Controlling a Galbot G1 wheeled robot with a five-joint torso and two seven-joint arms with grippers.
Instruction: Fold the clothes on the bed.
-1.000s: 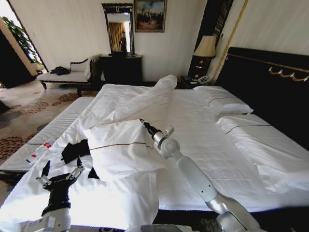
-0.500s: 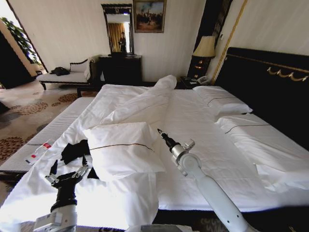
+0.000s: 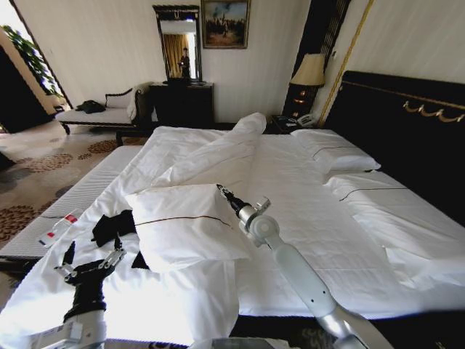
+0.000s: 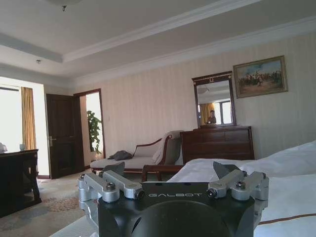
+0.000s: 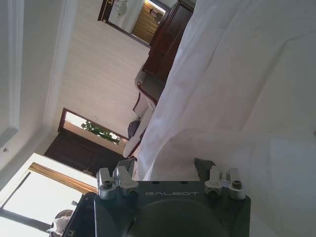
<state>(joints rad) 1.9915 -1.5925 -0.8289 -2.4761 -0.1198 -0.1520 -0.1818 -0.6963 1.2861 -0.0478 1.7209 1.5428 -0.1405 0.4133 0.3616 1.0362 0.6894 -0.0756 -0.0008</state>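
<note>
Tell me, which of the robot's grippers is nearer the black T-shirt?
The left. The left gripper hovers open just short of the black T-shirt; the right gripper is past the pillow, farther away.

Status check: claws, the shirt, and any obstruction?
Left claw open, empty, near bed corner. Right claw open at pillow edge. Black T-shirt unfolded, mostly under that pillow.

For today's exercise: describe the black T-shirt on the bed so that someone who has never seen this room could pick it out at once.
Start from the large white bed with the dark headboard. On its near left part lies a big white pillow. The black T-shirt is crumpled just left of that pillow, partly tucked under it, the one dark thing on the white bedding; the red-and-white bottle lies farther left.
</note>
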